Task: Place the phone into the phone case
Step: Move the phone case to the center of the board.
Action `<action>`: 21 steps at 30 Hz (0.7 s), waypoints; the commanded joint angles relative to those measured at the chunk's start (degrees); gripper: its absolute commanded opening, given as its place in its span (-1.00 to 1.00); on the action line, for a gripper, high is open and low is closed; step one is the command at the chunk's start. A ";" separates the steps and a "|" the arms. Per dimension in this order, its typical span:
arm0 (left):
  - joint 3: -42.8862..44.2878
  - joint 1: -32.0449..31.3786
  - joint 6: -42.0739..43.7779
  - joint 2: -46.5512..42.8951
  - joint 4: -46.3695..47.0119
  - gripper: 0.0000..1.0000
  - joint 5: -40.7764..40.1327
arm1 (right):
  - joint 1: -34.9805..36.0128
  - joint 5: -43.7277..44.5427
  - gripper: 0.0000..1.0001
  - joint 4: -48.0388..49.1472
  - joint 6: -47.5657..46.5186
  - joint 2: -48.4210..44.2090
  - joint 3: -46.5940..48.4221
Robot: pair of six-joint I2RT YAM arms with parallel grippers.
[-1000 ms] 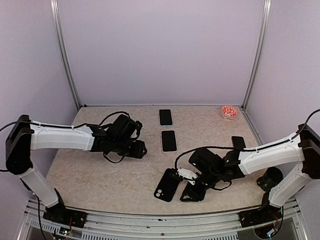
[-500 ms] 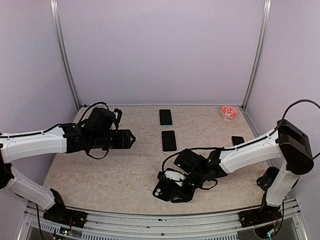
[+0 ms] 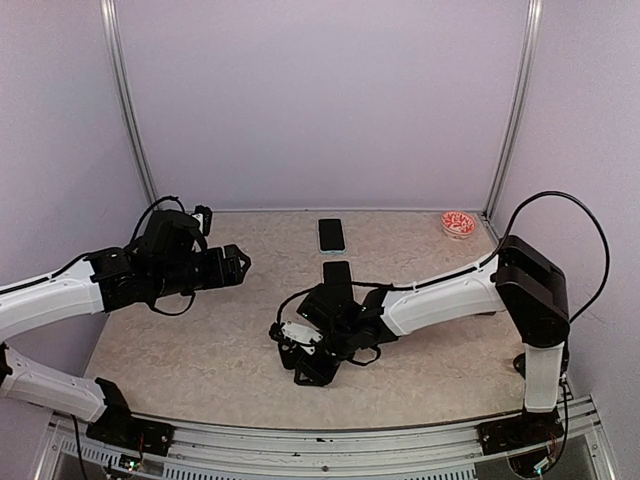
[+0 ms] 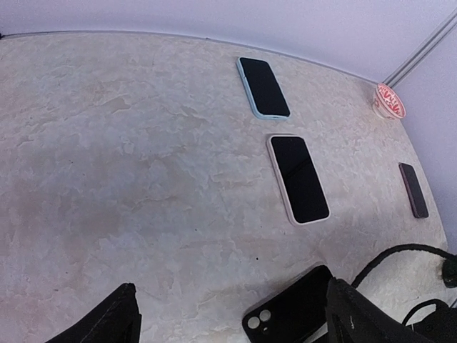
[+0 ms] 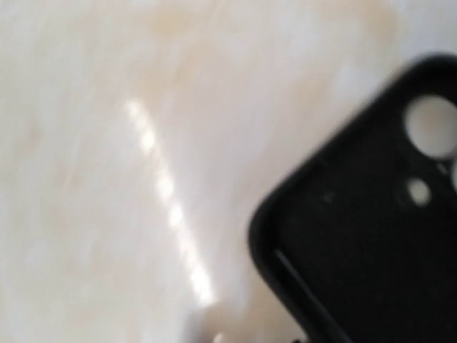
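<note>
black phone case (image 5: 371,243) by right fingers (image 3: 302,360)

Bystanders we saw on the marbled table (image 3: 190,350)
We found a small red-patterned dish (image 3: 458,224) in the far right corner. Two cased phones lay flat mid-table, the blue-cased phone (image 4: 263,86) just behind the pale-cased phone (image 4: 299,179), not touching.

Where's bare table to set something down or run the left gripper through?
Biggest free patch: the table's left half, from the left wall to the blue-cased phone and pale-cased phone. The front right corner, between the right arm and the near edge, is bare too. Crowded: centre front, where the right gripper, black case and cable bunch.
</note>
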 commanded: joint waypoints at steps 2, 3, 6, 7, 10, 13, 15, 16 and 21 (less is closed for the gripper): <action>-1.71 0.58 -0.91 -2.21 -1.17 0.76 -2.24 | 0.38 5.36 -0.18 -0.91 1.32 5.27 7.34; -1.84 0.63 -0.99 -2.53 -1.17 0.77 -2.39 | 0.38 6.54 -0.15 -1.29 1.42 6.26 8.78; -2.02 0.76 -1.36 -3.15 -1.03 0.76 -2.62 | 0.38 10.86 -0.09 -3.82 1.58 9.94 14.89; -2.07 0.76 -1.36 -3.28 -1.03 0.76 -2.54 | 0.38 11.10 -0.09 -4.57 1.27 10.90 16.82; -2.22 0.76 -1.54 -3.63 -1.13 0.77 -2.25 | 0.38 10.54 -0.07 -5.25 1.04 10.18 18.82; -2.53 0.77 -1.54 -4.13 -1.02 0.82 -1.86 | 0.23 11.66 0.03 -2.74 1.94 4.22 14.92; -3.18 0.76 -1.45 -4.52 -0.44 0.88 -1.84 | -0.15 14.88 0.20 -0.90 2.46 -0.85 10.77; -3.56 0.76 -1.45 -4.64 -0.08 0.89 -1.83 | -0.57 16.73 0.30 -0.51 2.63 -3.13 9.04; -5.31 0.76 -1.27 -4.25 2.21 0.98 -0.74 | -4.83 24.70 0.80 -0.42 4.43 -13.54 0.59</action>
